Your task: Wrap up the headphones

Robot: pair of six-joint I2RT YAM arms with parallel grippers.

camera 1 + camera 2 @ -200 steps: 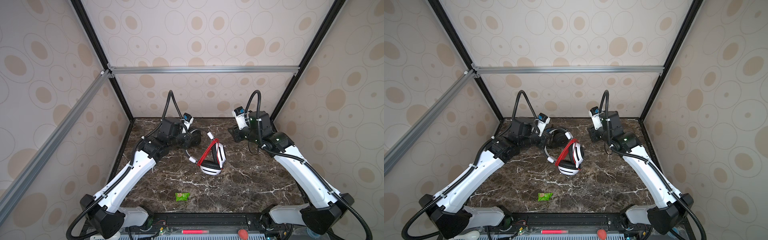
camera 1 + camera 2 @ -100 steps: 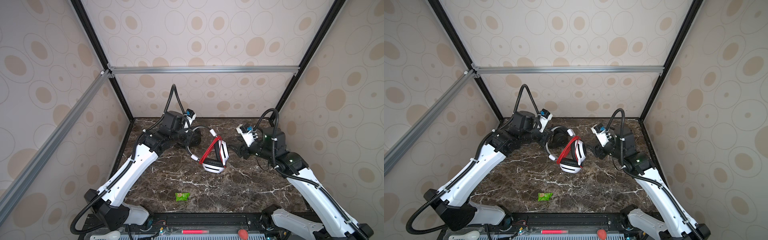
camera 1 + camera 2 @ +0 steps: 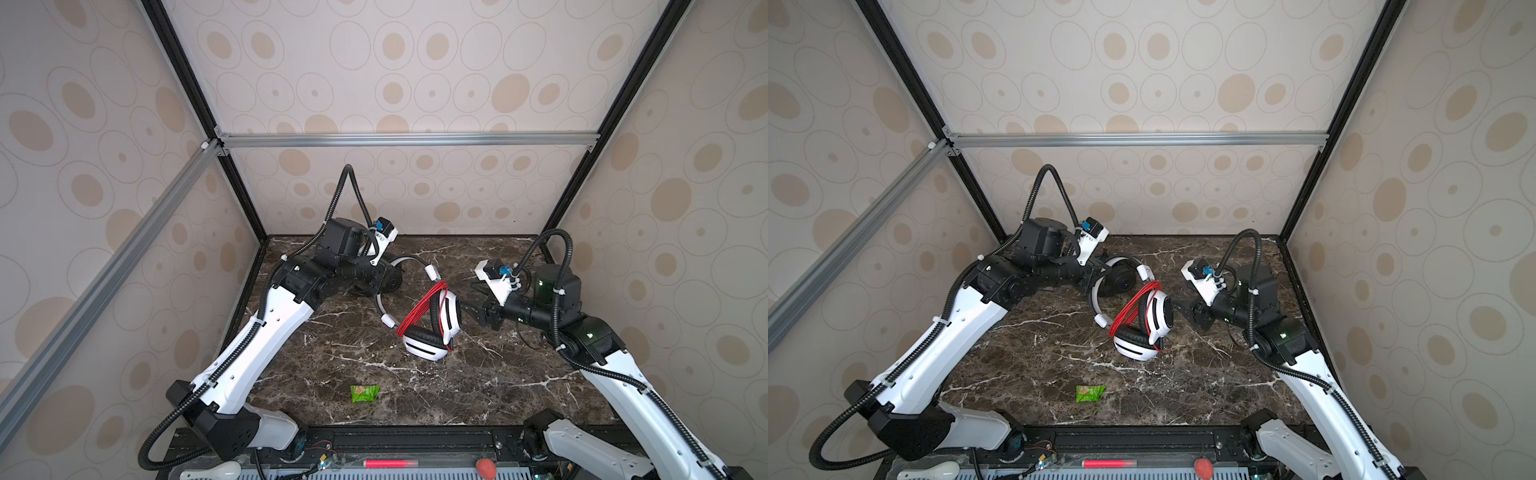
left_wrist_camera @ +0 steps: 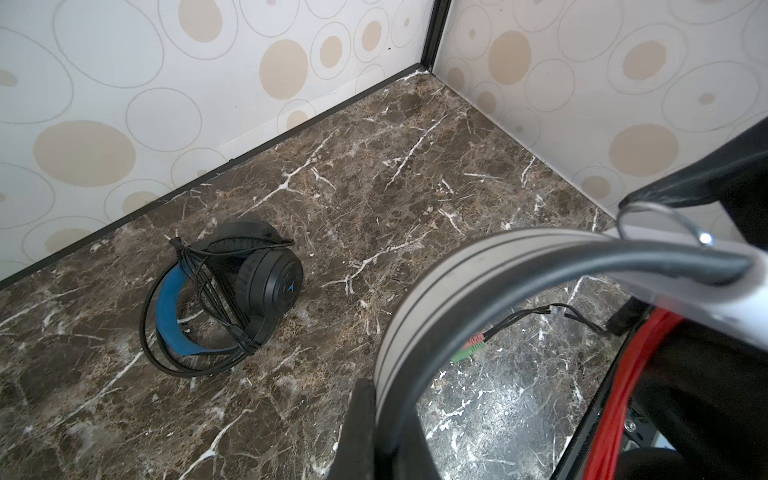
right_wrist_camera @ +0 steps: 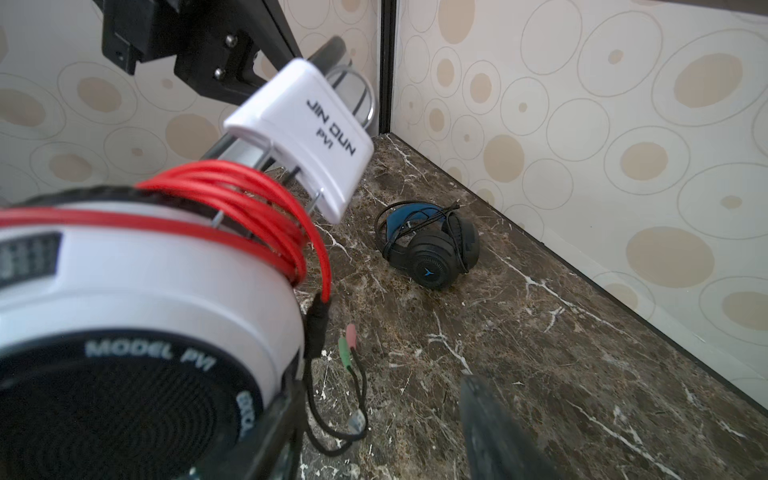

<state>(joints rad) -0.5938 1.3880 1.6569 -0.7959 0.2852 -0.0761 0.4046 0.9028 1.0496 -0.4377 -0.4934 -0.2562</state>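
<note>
The white headphones (image 3: 424, 349) (image 3: 1133, 347) hang tilted over the marble, with the red cable (image 3: 419, 309) (image 5: 249, 195) wound in several loops round the earcups. My left gripper (image 3: 380, 272) (image 4: 382, 440) is shut on their grey headband (image 4: 478, 266). My right gripper (image 3: 467, 309) (image 5: 386, 436) stands open just right of the upper white earcup (image 5: 145, 282). One finger lies against the cup, and the black cable end with pink and green plugs (image 5: 347, 340) dangles between the jaws. The black headphones (image 4: 232, 291) (image 5: 428, 245) lie near the back wall, wrapped in their own cable.
A small green packet (image 3: 364, 392) (image 3: 1089, 392) lies on the marble table (image 3: 478, 386) near its front edge. Patterned walls with black frame posts close in the back and both sides.
My right arm has swung from the back of the table down to the white earcup, and its jaws have opened wider. The left gripper has kept its hold and raised the headband slightly.
</note>
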